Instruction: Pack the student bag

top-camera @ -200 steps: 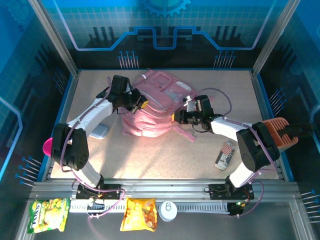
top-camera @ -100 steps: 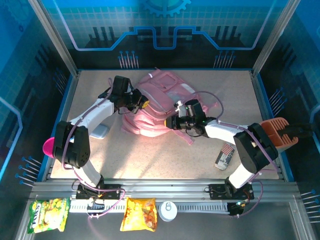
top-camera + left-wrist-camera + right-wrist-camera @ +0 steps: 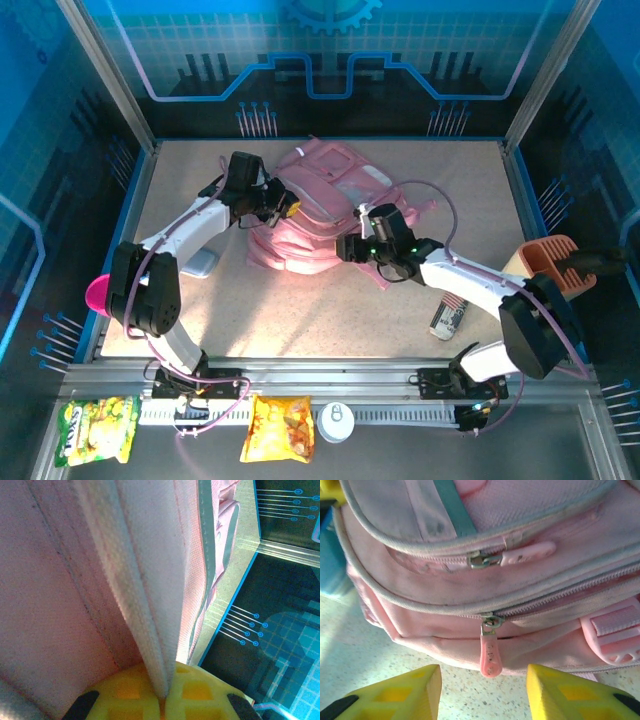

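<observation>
Your right tool [image 3: 481,680] stands with jaws apart just short of the bag [image 3: 318,215] on the worktop [image 3: 330,310], its lower zip pull [image 3: 489,656] hanging straight ahead between them, while your left tool [image 3: 161,700] clamps a bag seam [image 3: 150,630].

A: Where did the student bag [image 3: 315,215] lie?
B: Slumped on the surface [image 3: 330,310], pink; one fabric edge was pinched between the left fingers [image 3: 125,697], a zip pull [image 3: 489,656] hung just ahead of the parted right fingers [image 3: 395,695].
</observation>
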